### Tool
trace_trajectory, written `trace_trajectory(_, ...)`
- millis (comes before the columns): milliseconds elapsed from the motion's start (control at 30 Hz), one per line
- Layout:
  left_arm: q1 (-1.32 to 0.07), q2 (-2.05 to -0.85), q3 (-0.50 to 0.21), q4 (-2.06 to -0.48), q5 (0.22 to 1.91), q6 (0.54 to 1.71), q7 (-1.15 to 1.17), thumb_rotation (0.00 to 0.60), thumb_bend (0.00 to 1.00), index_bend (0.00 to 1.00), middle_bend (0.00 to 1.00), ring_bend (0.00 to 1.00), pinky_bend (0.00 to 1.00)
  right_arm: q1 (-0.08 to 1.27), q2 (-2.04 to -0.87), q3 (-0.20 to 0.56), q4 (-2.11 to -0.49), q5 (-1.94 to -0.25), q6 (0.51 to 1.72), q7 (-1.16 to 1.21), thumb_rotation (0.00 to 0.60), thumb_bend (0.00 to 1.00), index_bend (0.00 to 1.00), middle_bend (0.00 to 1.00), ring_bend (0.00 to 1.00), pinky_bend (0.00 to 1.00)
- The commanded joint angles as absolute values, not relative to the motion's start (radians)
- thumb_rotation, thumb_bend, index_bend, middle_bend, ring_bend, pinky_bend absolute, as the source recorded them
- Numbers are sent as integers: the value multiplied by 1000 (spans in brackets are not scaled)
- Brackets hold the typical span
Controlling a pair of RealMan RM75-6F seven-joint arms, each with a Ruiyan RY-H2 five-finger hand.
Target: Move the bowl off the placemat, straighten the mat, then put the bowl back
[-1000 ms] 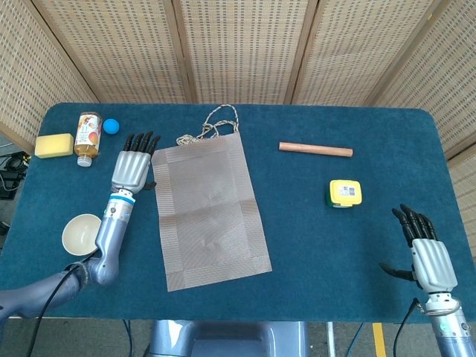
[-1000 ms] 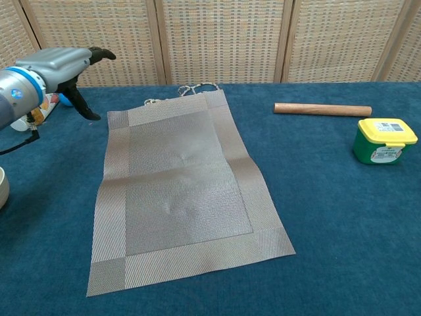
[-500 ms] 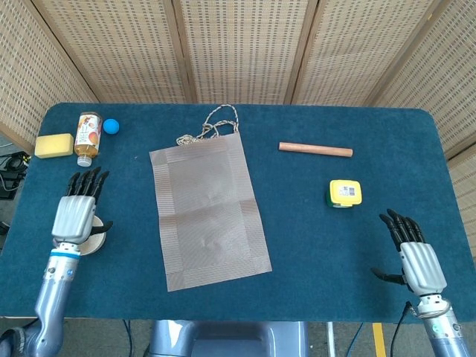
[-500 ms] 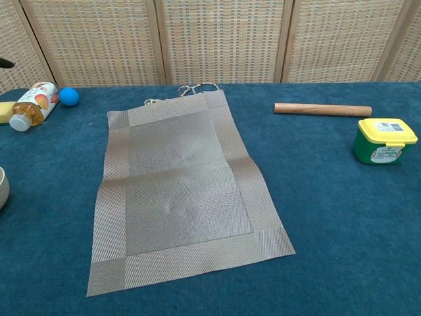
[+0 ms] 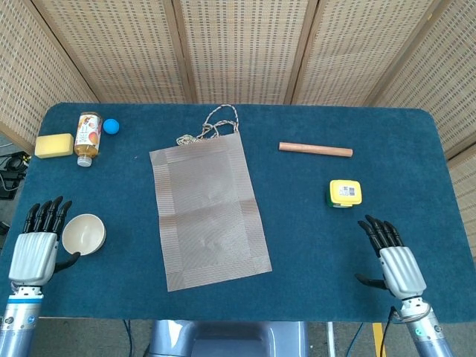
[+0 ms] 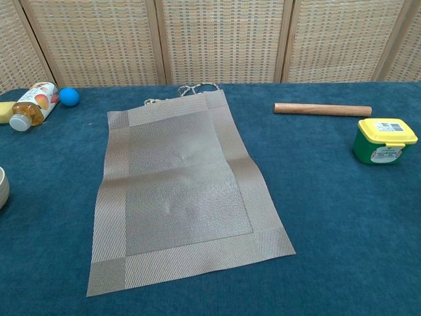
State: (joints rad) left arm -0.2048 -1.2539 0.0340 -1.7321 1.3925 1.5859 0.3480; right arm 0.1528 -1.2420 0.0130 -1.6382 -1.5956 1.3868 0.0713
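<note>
Left hand [image 5: 33, 249] drawn back beside bowl [image 5: 82, 233] (off placemat [image 5: 208, 210]), fingers spread; right hand [image 5: 393, 260] spread, empty

Both hands share one build: the left hand [image 5: 33, 255] and right hand [image 5: 399, 268] have silver-grey ribbed backs, black fingers and thumbs, and silver wrists; the left wrist carries a blue band.

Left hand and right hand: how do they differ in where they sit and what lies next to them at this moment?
The left hand sits at the table's near left corner, right beside the bowl; the right hand sits at the near right, with only bare cloth beside it and the yellow-lidded tub further off. The left hand's thumb reaches toward the bowl; the right hand's thumb points at nothing. Both are open, fingers spread, holding nothing, clear of the placemat.
</note>
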Motion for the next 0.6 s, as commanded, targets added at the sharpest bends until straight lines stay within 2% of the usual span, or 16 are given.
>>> trace_trajectory(33,-195,-1241,33,-1736,1404,1580,331,600,0,0,0,0,0,181,-1320,11,-1656,-1626,1364,22,600,42,0,0,0,0)
trace_trajectory(333,-179,-1225,24,-1742,1429,1574,312,600,0,0,0,0,0,240,-1474,26,-1688,-1636,1301,-82,600,41,0,0,0,0)
trace_trajectory(600,-168,-1217,9,-1743,1437,1562,297,600,0,0,0,0,0,276,-1592,50,-1711,-1496,1197,-154,600,45,0,0,0,0)
